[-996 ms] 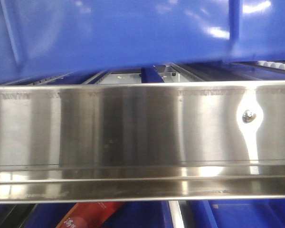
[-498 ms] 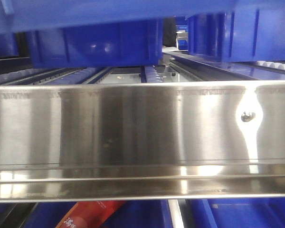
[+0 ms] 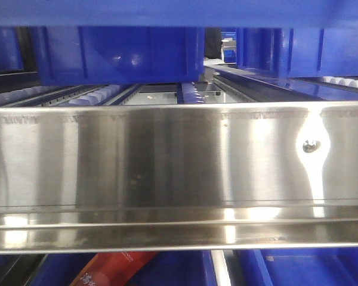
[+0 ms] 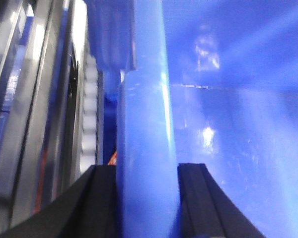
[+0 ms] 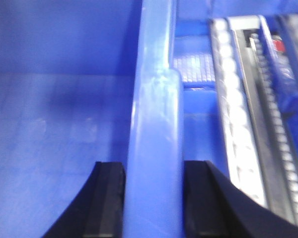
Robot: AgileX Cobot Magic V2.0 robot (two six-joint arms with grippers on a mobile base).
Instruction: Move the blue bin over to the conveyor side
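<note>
The blue bin shows in the front view only as a blue strip (image 3: 167,12) along the top edge, held above the rack. In the left wrist view its thick glossy rim (image 4: 146,114) runs up the middle, and my left gripper (image 4: 146,171) is shut on it, one black finger on each side. The right wrist view shows the same on the opposite wall: my right gripper (image 5: 154,168) is shut on the rim (image 5: 156,99), with the bin's inside to the left. The conveyor side is to the right.
A shiny stainless-steel rail (image 3: 167,167) with a screw (image 3: 311,145) spans the front view. Behind it lie roller tracks (image 3: 95,95) and smaller blue crates (image 3: 119,56). White rollers (image 5: 233,114) run beside the bin. A red package (image 3: 113,271) lies below the rail.
The blue bin has risen in the front view, from filling the top third to a thin strip at the top edge, uncovering the smaller crates and roller tracks behind.
</note>
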